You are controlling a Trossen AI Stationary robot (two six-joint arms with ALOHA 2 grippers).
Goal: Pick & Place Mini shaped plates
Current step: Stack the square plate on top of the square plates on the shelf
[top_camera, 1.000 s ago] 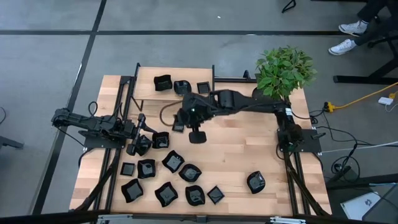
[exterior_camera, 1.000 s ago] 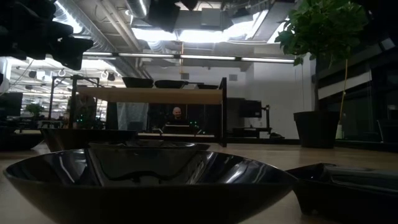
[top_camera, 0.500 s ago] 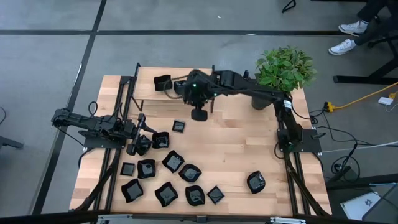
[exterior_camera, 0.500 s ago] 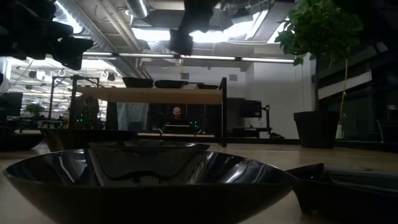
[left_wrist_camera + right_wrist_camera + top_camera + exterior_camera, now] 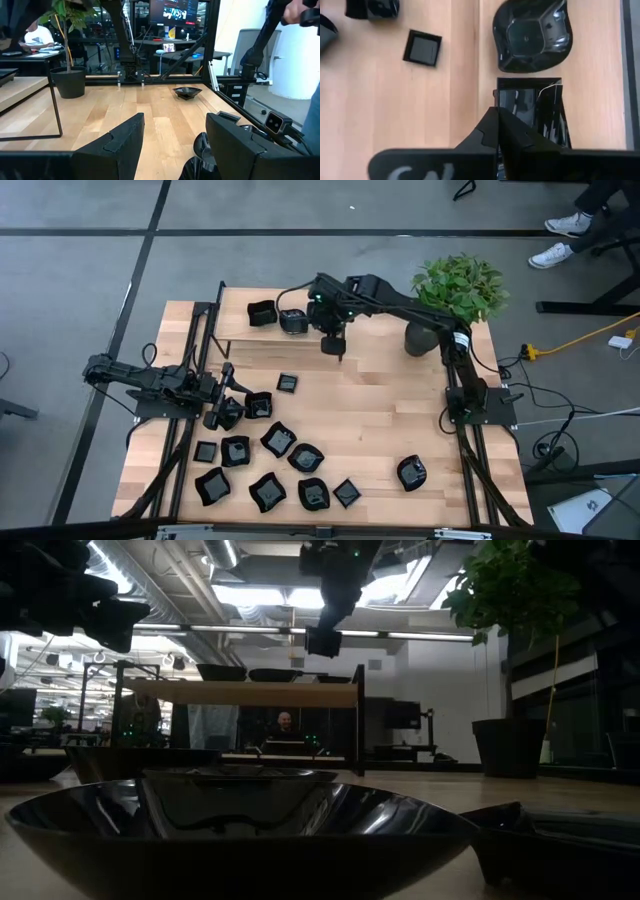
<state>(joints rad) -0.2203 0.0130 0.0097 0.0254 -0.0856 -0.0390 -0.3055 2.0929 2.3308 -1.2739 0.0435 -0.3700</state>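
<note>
My right hand hangs over the right end of the raised shelf, with its fingers pressed together and nothing between them. Through its wrist camera I look straight down on a wavy-edged plate and, just beside it, a glossy square plate on the shelf, while a small square plate lies lower down on the surface. From above I count one more plate on the shelf, near its left end. From table height the right hand shows up high, above the shelf. My left hand waits at the left edge of the surface with its fingers apart and empty, a plate just beside it. Most of the plates sit in a loose cluster along the near edge in front of the left arm, and one plate lies well apart toward the near right. A potted plant stands at the far right corner. A person's shoes show on the floor beyond the surface.
</note>
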